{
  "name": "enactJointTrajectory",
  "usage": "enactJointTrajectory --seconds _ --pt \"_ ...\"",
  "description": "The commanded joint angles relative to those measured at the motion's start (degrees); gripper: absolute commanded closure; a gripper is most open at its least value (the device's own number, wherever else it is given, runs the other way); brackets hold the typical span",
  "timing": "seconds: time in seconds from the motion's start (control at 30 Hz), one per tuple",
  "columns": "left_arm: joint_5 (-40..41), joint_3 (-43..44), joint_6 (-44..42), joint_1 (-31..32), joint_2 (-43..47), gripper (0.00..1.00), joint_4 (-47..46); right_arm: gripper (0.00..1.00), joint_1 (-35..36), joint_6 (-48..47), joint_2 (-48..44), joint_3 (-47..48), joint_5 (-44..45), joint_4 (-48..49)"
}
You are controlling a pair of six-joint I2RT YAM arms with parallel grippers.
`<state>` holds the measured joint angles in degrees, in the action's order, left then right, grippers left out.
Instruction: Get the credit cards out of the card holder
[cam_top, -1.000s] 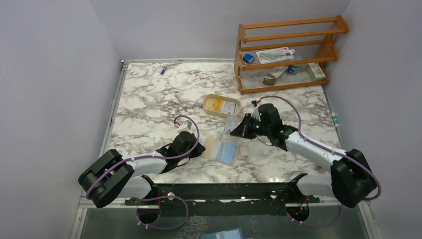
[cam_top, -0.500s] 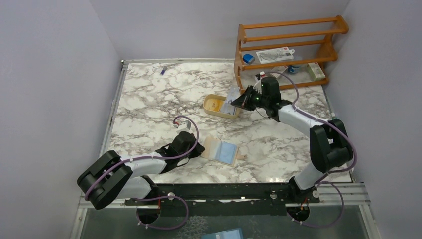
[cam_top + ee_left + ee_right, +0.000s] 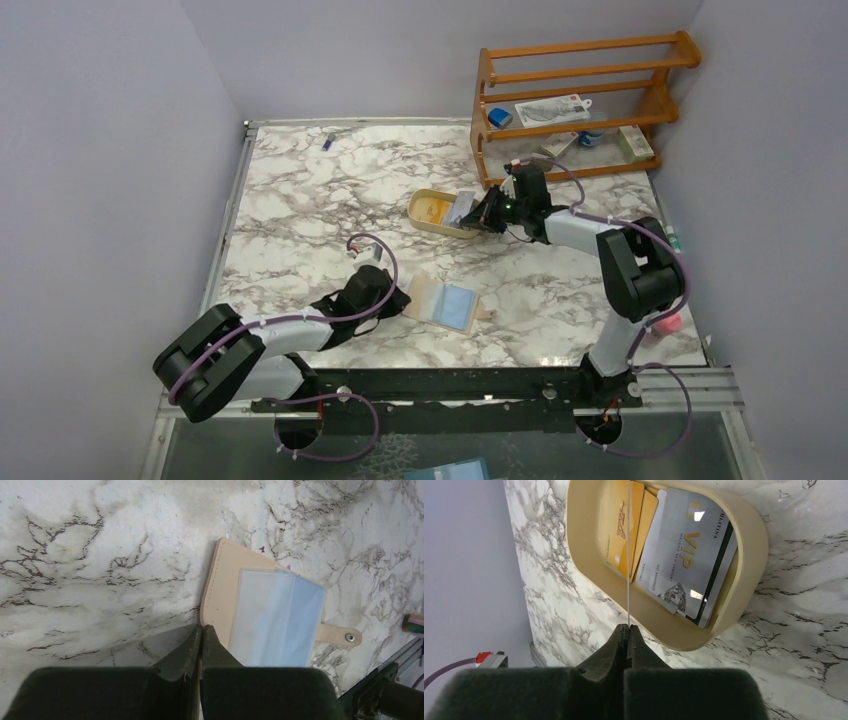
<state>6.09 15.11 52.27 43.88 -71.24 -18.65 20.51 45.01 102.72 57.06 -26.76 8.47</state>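
Note:
The beige card holder (image 3: 445, 303) lies open on the marble, its pale blue inside (image 3: 277, 615) facing up and its snap tab (image 3: 345, 636) pointing away from my left gripper. My left gripper (image 3: 201, 629) is shut on the holder's near edge. My right gripper (image 3: 626, 628) is shut on a bluish-white credit card (image 3: 462, 208). In the right wrist view that card (image 3: 628, 580) shows edge-on as a thin line over the oval tan tray (image 3: 744, 530). Yellow-orange credit cards (image 3: 621, 525) and a silver VIP card (image 3: 684, 550) lie in the tray.
A wooden rack (image 3: 570, 100) with small items on its shelves stands at the back right, just behind the tray (image 3: 416, 210). A small purple object (image 3: 328, 141) lies near the far edge. Grey walls close in the table on the left, back and right.
My right arm has carried the card from beside the card holder back to the tan tray and brought it lower over it. The left gripper and the holder have stayed put.

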Motion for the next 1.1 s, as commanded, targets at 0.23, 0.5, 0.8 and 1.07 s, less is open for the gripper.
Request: enactJointTrajectory --seconds 0.23,0.5,0.8,1.07 --pt "2.52 -3.24 -1.04 -0.37 0.65 1.0 8.43 0.99 -0.29 -0.53 2.51 -1.14 -2.15 2.16" --pt "2.87 -3.42 -0.94 -0.37 1.47 1.0 9.03 0.85 -0.3 -0.87 3.04 -0.06 -2.24 1.06" --pt "3.11 -3.45 -0.94 -0.37 1.84 1.0 9.27 0.51 -0.38 -1.91 1.19 0.71 -1.16 -0.52" --pt "3.72 -2.73 -1.0 -0.37 2.48 1.0 10.82 0.48 -0.39 -6.8 -2.14 8.91 0.31 -6.3"
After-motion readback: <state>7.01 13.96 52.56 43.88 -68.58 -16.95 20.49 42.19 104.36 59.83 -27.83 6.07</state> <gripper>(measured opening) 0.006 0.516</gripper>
